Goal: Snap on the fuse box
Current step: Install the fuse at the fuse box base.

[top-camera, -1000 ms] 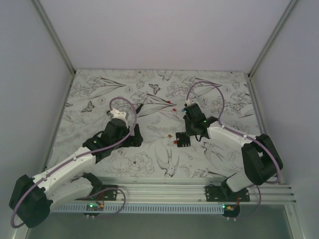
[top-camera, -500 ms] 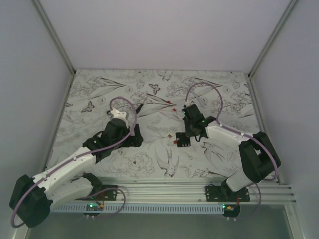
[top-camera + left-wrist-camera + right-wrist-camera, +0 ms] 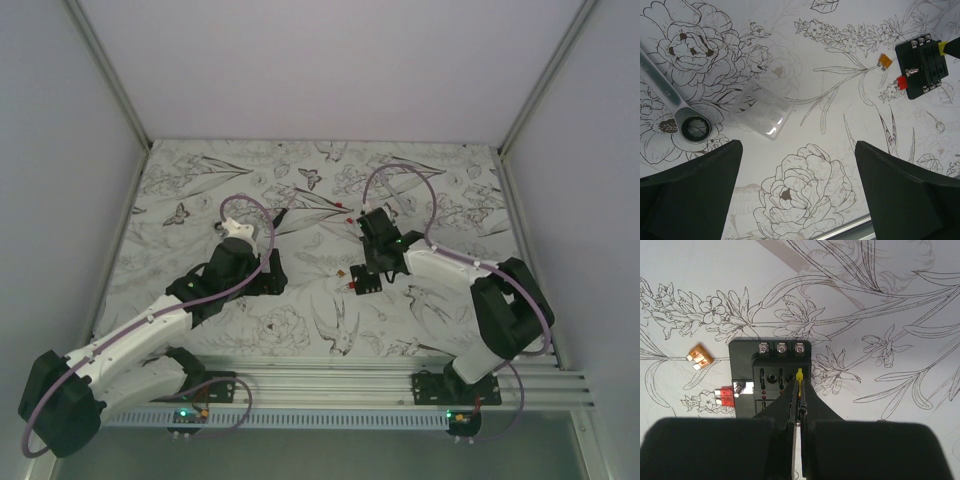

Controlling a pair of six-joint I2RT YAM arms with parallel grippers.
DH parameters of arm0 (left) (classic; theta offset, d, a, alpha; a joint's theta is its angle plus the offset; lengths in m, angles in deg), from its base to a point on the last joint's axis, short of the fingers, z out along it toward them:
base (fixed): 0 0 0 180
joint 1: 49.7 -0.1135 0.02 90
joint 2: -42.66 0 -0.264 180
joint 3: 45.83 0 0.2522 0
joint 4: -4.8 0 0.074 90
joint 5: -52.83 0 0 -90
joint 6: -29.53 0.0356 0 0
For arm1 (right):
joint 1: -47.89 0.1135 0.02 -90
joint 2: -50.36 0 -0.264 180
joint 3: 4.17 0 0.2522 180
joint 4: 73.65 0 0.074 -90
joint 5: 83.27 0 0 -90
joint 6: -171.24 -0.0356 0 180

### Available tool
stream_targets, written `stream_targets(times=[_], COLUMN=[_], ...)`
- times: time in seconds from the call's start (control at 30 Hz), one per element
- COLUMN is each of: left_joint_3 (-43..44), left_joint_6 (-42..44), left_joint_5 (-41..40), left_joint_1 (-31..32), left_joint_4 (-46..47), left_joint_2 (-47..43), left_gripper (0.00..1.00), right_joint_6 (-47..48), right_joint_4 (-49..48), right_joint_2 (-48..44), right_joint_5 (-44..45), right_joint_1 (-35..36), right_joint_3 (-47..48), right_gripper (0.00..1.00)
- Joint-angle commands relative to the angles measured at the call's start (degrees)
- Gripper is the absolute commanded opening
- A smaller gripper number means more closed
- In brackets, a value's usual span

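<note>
1. Flower-printed tabletop [image 3: 200, 180] carries the fuse box [image 3: 765, 372], lying flat just right of centre, under the right arm.
2. The step looks like seating a yellow fuse [image 3: 799, 374]. Next comes a straight push down, lined up with a slot.
3. The right gripper [image 3: 799, 392] is pressed together, pinching that fuse over the box's slots.
4. The left gripper [image 3: 797, 195] is spread wide and holds nothing, above a clear lid [image 3: 762, 112].

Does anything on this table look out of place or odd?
An orange fuse lies loose beside the fuse box, not in a slot. A clear plastic piece lies apart from the box, near a wrench.
</note>
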Motion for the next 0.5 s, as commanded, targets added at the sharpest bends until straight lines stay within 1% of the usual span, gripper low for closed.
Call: stream_targets(times=[0.0, 0.1, 0.17, 0.27, 0.47], left_joint_3=[0.3, 0.2, 0.0, -0.1, 0.0], left_joint_6=[-0.1, -0.1, -0.1, 0.0, -0.1], left_joint_5=[0.3, 0.3, 0.1, 0.0, 0.2], left_joint_1=[-0.4, -0.4, -0.4, -0.4, -0.4], left_joint_4=[0.4, 0.4, 0.4, 0.4, 0.4], left_joint_2=[-0.2, -0.5, -0.8, -1.0, -0.3], left_gripper=[1.0, 1.0, 1.0, 1.0, 1.0], right_joint_6=[-0.4, -0.6, -0.7, -0.3, 1.4], right_joint_4=[3.1, 3.8, 4.5, 5.3, 9.0], right_joint_2=[2.7, 4.1, 5.3, 7.5, 12.8], right_joint_5=[2.6, 2.8, 1.3, -2.6, -4.5], right_joint_1=[1.5, 1.2, 0.2, -2.1, -3.0], right_joint_3=[0.9, 0.4, 0.1, 0.1, 3.1], right_gripper=[0.03, 0.01, 0.0, 0.0, 0.0])
